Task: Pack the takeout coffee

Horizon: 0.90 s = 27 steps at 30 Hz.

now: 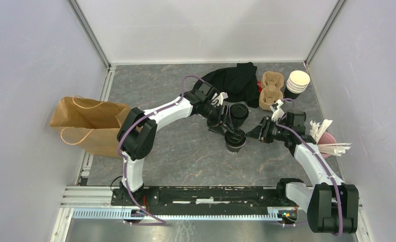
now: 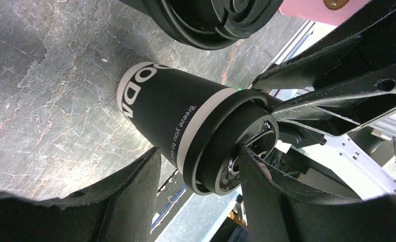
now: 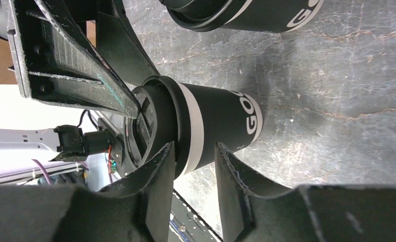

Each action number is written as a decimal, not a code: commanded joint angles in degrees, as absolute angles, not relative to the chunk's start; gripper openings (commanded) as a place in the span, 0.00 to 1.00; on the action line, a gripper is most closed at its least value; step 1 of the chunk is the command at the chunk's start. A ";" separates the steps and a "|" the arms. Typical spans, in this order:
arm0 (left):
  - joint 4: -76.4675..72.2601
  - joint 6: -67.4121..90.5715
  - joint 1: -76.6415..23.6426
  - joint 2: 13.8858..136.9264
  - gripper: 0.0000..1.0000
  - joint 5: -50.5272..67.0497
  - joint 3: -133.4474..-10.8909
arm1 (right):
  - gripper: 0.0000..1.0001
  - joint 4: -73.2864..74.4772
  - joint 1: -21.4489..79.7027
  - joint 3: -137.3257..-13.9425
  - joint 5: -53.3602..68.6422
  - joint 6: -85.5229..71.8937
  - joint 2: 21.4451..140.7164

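On the table (image 1: 186, 161), left claw (image 2: 198, 151) straddles near cup (image 1: 235, 142) at lid rim, grip unclear; right claw (image 3: 195, 151) mostly closed alongside.

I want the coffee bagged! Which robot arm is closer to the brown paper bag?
Left. Its elbow is beside the brown paper bag, with the left gripper reaching away to a lidded coffee cup. The right arm is across the table.

Your left arm (image 1: 166, 108) and right arm (image 1: 314, 164) wore white shells between bulky black joint housings (image 1: 138, 133), with a thin purple cable (image 1: 190, 77) trailing along each. A small white fitting (image 1: 222, 96) showed at each wrist. Up close, the fingers (image 2: 130, 201) of your left gripper (image 2: 198, 151) and right gripper (image 3: 195, 148) were matte black plastic, grainy-surfaced, with finely toothed inner edges.
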<state>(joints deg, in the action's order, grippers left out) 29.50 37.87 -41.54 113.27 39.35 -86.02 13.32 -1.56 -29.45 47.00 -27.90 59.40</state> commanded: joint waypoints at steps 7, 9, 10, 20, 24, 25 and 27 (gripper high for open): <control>30.27 36.79 -41.84 113.86 0.64 38.38 -86.08 | 0.30 9.71 -0.27 -25.93 44.55 -29.54 58.16; 30.43 36.61 -41.84 113.66 0.64 38.34 -85.81 | 0.29 9.47 -0.28 -24.26 44.74 -29.14 57.50; 30.45 36.52 -41.85 113.71 0.64 38.39 -85.72 | 0.29 9.49 -0.30 -23.55 44.74 -28.67 57.35; 30.72 35.37 -41.84 112.46 0.62 37.35 -82.49 | 0.30 13.33 1.82 -23.47 42.54 -22.55 56.24; 30.65 33.94 -41.75 111.80 0.60 36.22 -80.71 | 0.32 11.78 2.29 -22.63 43.47 -22.31 56.55; 30.50 33.59 -41.75 111.56 0.60 35.95 -80.23 | 0.34 11.78 2.37 -23.26 44.05 -22.57 56.79; 30.25 33.25 -41.68 111.09 0.59 35.87 -79.63 | 0.38 12.76 2.42 -25.27 44.40 -22.83 56.41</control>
<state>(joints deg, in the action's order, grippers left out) 27.18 37.80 -41.54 111.85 39.79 -82.70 6.94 1.78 -24.12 46.44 -26.00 55.68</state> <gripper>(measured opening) 0.602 0.353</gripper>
